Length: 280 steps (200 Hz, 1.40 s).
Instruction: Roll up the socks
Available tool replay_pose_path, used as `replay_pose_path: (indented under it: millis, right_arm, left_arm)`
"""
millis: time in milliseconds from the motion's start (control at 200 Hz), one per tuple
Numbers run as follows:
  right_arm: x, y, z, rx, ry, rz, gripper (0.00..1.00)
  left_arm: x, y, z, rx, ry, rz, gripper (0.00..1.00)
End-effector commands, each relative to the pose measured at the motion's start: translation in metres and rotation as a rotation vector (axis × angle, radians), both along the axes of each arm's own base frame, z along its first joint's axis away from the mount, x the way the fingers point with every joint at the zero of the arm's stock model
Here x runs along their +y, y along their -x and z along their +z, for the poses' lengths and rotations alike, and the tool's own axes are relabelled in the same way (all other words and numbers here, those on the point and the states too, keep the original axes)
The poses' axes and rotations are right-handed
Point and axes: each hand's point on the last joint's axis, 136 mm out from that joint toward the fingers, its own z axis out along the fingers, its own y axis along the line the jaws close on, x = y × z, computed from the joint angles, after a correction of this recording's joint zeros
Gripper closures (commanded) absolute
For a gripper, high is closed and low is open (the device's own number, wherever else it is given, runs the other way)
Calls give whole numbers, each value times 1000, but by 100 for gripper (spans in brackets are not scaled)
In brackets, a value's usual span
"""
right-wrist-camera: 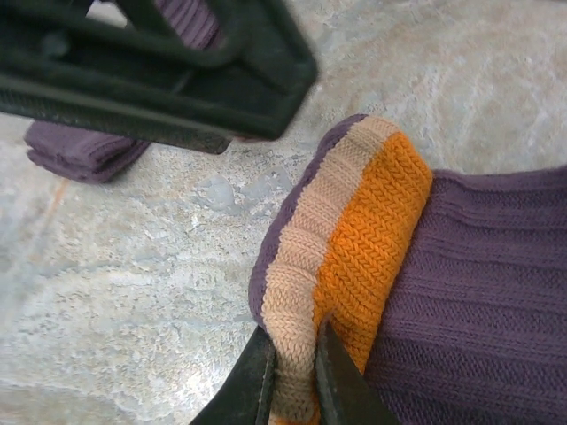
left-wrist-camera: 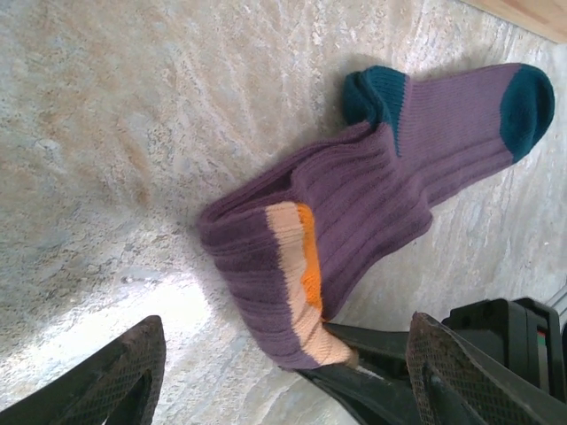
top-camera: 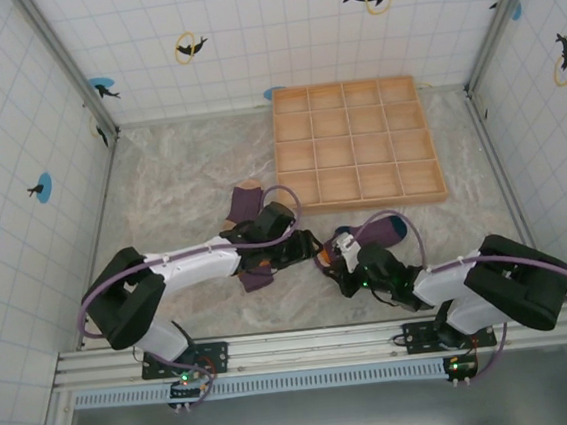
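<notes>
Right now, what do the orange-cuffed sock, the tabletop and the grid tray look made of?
The sock looks like ribbed knit fabric, matte: stitch rows show on the tan and orange cuff. The tabletop is mottled beige, stone-look, maybe laminate. The grid tray looks like pale wood, by its tan colour.

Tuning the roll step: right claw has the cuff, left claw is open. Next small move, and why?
Probably close the left claw on the cuff beside the right claw. The right claw is shut on the striped cuff edge, the left stands open facing it, and the sock is not yet rolled; a second grip should let the roll start evenly.
</notes>
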Motion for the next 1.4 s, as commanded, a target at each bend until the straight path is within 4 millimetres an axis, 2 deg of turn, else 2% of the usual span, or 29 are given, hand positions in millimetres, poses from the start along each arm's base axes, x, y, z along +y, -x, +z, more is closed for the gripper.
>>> replay_pose_path:
  millis: [0, 265, 435, 716, 851, 1106, 1396]
  right_arm:
    - [-8, 12, -12, 198, -73, -44, 100]
    - [-17, 10, -11, 397, -218, -140, 100]
    - [-23, 9, -12, 517, -288, -192, 100]
    - [-36, 3, -28, 716, -319, -356, 100]
    - [-43, 1, -37, 803, -308, -440, 100]
    - [-55, 0, -47, 893, -301, -560, 100]
    - [-57, 0, -51, 933, -289, -598, 100]
  left_arm:
    - [1, -7, 12, -67, 52, 18, 27]
    - [-1, -9, 12, -103, 88, 25, 28]
    - [-11, -4, 10, -107, 122, -3, 30]
    - [-19, -4, -2, -75, 132, -6, 40]
    - [-20, -4, -7, -58, 129, 0, 41]
    - [-25, -1, -15, -33, 128, -7, 44]
    - [-30, -4, -23, -27, 136, 7, 45]
